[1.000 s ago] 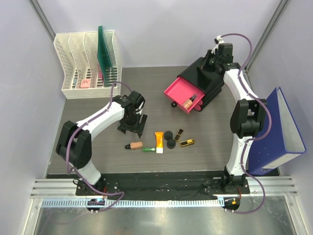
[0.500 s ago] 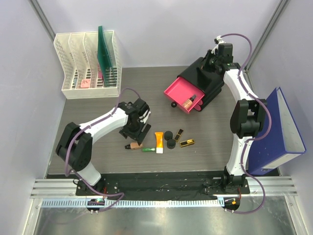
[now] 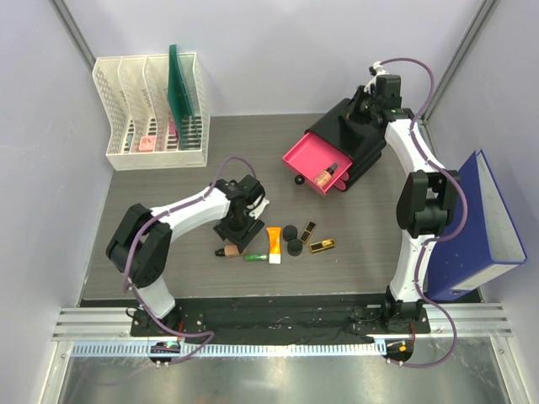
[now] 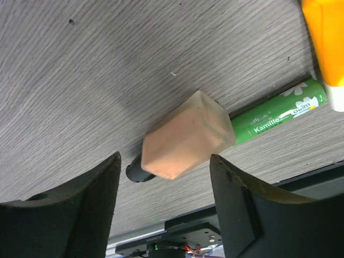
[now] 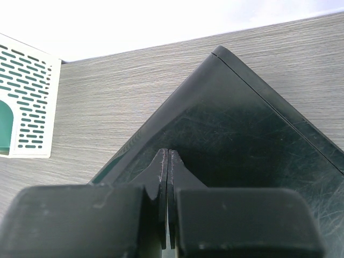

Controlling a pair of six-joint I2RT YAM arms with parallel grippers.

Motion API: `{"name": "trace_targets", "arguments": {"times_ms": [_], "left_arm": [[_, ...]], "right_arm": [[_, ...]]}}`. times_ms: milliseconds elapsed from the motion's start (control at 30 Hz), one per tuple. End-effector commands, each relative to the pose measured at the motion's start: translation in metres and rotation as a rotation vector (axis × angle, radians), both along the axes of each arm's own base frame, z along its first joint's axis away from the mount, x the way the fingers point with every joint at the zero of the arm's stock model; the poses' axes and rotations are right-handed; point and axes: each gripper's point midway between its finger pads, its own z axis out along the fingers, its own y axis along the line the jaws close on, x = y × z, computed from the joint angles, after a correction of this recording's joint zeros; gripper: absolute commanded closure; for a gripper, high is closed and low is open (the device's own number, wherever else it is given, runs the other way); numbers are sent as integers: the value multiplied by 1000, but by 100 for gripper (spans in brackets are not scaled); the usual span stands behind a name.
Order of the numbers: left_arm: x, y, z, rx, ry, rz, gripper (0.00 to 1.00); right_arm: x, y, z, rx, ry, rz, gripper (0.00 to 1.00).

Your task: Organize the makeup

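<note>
Your left gripper (image 4: 165,157), fingers apart, hangs over the beige bottle (image 4: 185,141), which lies on the table (image 4: 80,64) at 9 o'clock of the green tube (image 4: 277,114), touching it. Likely step: grasping the bottle. Next, lower and close squarely. Your right gripper (image 5: 167,156), fingers together, hovers over the black box (image 5: 231,140).

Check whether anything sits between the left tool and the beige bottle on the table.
Nothing visible does. The left tool hangs open with the beige bottle between its fingers in the wrist view. The green tube touches the bottle's base, near one finger, and might get nudged.
</note>
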Motion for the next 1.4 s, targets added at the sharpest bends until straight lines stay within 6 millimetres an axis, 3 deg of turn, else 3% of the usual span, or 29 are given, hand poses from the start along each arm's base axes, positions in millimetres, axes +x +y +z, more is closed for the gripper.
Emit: {"name": "trace_targets", "arguments": {"times_ms": [0,200,400,567,667,767,800,967,1100,1133,1200,1333,1367], "left_arm": [[4,-5,-16,18,5,-38,39],[4,-6,-26,37,22,-47,53],[4,-6,-20,42,-3,-48,35],[3,-4,-15,29,-26,-44,34],[1,-3,-21,41,-2,-45,46],[1,-6,-26,38,10,-38,70],[1,-7,-27,38,16,-35,74],[13,-24,-15,-6,1,-27,100],[49,-52,19,-67,-90,-5,100],[69,-68,38,-109,-145,1,100],[85,-81,58,-134,-190,14,100],[131,-122,118,-275,-332,43,100],[146,-137,141,-333,-383,45,100]], "right_arm": [[-64,-10,-128,-71,448,-11,99],[-64,-11,-129,-72,449,-14,99],[-64,-10,-130,-72,451,-12,99],[-65,-10,-132,-74,455,-11,99],[-65,-10,-133,-71,458,-8,99],[-66,-10,-134,-71,462,-10,99],[-66,-10,-133,-71,460,-10,99],[-65,-10,-133,-72,459,-11,99],[-66,-10,-134,-72,460,-11,99],[-66,-10,-134,-72,460,-11,99],[-66,-10,-134,-72,460,-11,99],[-67,-10,-135,-69,464,-12,99],[-67,-10,-135,-70,464,-11,99]]}}
